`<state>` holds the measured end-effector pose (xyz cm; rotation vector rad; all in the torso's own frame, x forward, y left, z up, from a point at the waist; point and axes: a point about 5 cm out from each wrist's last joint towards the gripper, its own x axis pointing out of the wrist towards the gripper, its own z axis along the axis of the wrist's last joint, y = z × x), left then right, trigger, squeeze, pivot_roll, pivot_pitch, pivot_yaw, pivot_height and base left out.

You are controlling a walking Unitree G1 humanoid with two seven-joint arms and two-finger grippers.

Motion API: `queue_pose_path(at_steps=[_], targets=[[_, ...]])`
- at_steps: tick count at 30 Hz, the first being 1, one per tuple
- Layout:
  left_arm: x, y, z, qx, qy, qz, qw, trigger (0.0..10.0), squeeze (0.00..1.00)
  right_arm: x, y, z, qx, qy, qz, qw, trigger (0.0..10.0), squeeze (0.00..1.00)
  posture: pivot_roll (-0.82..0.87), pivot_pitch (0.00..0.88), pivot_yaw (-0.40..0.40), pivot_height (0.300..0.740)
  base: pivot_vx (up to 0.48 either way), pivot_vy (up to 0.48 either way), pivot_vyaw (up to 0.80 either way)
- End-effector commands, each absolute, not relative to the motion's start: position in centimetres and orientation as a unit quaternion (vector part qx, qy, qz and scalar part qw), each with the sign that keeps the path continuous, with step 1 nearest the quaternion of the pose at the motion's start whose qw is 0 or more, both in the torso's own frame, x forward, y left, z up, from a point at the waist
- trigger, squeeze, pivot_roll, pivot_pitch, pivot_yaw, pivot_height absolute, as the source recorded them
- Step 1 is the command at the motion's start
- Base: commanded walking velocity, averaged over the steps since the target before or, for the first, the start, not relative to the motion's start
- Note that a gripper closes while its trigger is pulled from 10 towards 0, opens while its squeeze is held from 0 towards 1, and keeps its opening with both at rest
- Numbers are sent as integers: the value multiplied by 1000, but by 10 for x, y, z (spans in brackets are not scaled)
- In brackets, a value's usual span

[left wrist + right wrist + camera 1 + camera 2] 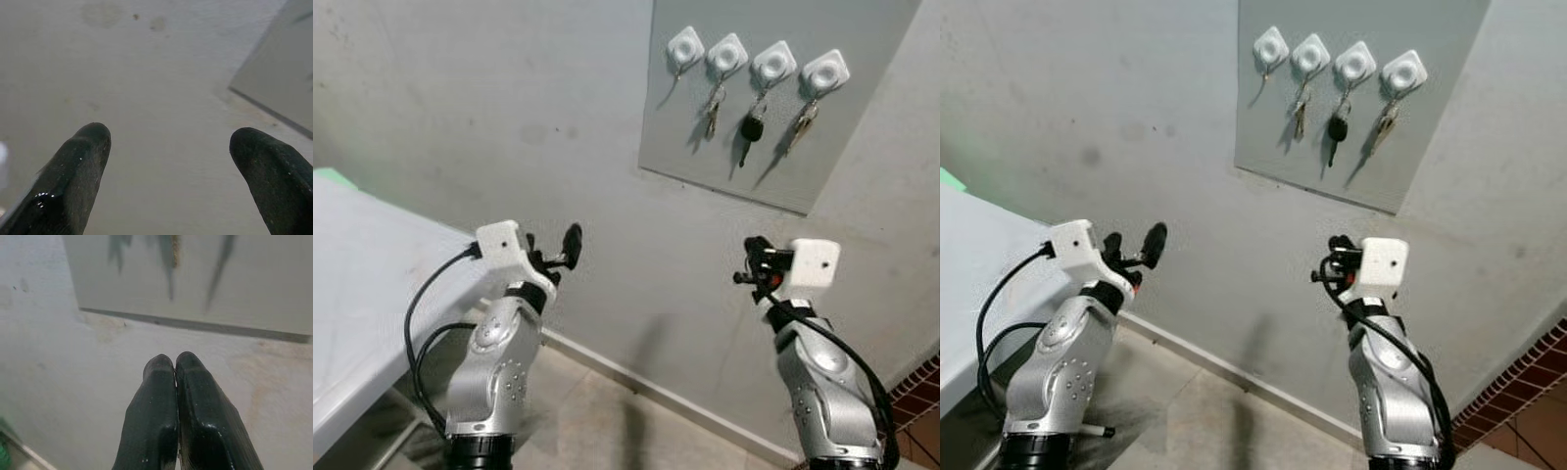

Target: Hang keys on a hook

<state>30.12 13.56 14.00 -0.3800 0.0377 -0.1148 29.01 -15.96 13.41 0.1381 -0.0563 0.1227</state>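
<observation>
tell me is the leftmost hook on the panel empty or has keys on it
Empty. The leftmost hook casts just a thin shadow on the grey panel, while the other three each carry keys, the middle set with a black head.

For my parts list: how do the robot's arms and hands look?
Both arms are silver metal with rounded, bolted joints and black cables looping alongside. Each wrist carries a white camera box. The left hand and right hand each have two long black, slightly glossy fingers with rounded tips.

Keys (750, 131) hang on hooks (773, 65), above both arms.
</observation>
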Motion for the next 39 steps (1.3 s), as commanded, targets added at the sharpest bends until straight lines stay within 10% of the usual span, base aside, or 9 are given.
queue_pose_path(at_steps=[1,39], targets=[[300,138,141,-186,17,-51,981,10000,0,289,-153,142,80,-49,91,991,10000,0,51,6,-34,715,0,0,0],[300,132,133,-206,54,-44,976,10000,0,288,-152,133,85,-8,103,991,10000,0,45,0,-37,715,0,70,-557]])
